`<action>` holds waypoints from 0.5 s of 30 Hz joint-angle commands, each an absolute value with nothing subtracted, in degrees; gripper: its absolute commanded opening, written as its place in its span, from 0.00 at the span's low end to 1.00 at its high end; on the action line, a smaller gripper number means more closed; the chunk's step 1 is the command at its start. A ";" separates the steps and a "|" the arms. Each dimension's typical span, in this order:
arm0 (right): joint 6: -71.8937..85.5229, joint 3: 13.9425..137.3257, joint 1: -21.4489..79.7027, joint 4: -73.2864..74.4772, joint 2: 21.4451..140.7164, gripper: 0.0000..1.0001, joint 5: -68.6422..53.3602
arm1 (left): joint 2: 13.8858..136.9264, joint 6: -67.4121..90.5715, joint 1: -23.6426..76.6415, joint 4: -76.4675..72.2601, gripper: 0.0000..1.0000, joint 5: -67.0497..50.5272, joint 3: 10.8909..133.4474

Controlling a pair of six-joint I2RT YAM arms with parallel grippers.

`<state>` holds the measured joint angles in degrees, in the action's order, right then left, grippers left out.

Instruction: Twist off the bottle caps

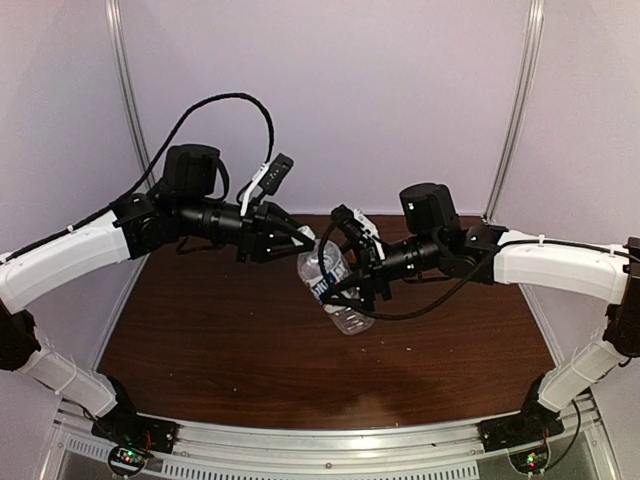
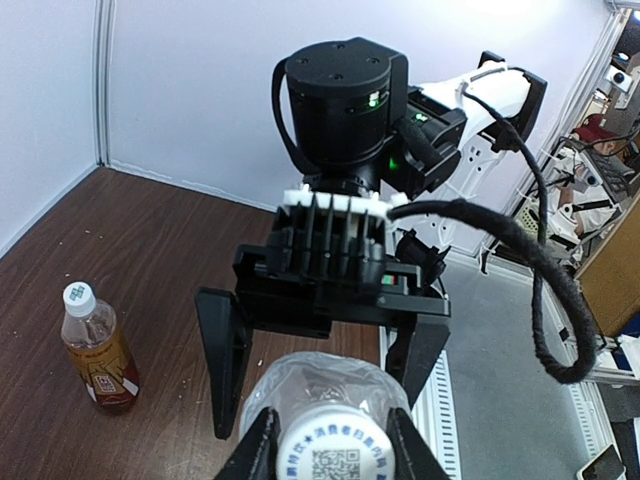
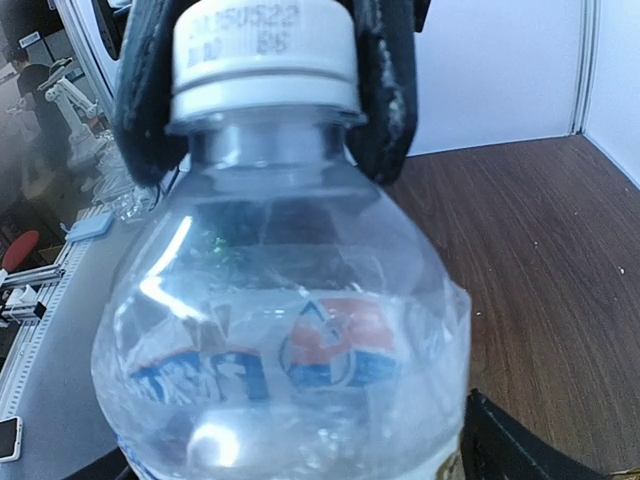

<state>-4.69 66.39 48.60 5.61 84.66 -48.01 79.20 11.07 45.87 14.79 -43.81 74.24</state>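
Note:
The clear bottle (image 1: 338,292) with colourless liquid and a white-blue label hangs tilted above the table, held by the left arm only. My right gripper (image 1: 350,285) is closing around its body; the bottle (image 3: 285,330) fills the right wrist view. My left gripper (image 1: 303,240) is shut on its white cap (image 2: 335,450), with one finger on each side. That cap (image 3: 265,50) sits on the neck between the left fingers (image 3: 145,95). The amber bottle (image 2: 97,350) with a red-yellow label stands upright on the table, its white cap (image 2: 78,296) on. It is hidden in the top view.
The brown table (image 1: 220,350) is walled by white panels at the back and sides. A metal rail (image 1: 330,440) runs along the near edge by the arm bases. Black cables (image 1: 230,105) loop above the left wrist.

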 commanded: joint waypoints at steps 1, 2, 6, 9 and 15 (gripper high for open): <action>-4.45 67.77 49.30 2.66 84.99 0.84 -50.00 | 79.28 10.85 46.41 11.42 0.05 -44.66 73.61; -4.36 67.65 49.33 2.30 84.99 0.81 -50.18 | 79.32 10.87 46.41 11.42 0.05 -44.54 73.53; -4.05 66.53 49.39 0.41 84.27 0.72 -50.33 | 79.23 10.81 46.47 11.40 0.05 -43.95 73.02; -3.79 65.78 49.39 0.15 83.77 0.61 -50.85 | 79.02 10.81 46.45 11.35 0.05 -43.24 72.57; -3.31 64.33 49.39 -1.78 83.28 0.48 -52.43 | 77.67 12.61 46.49 6.46 0.22 -43.06 69.29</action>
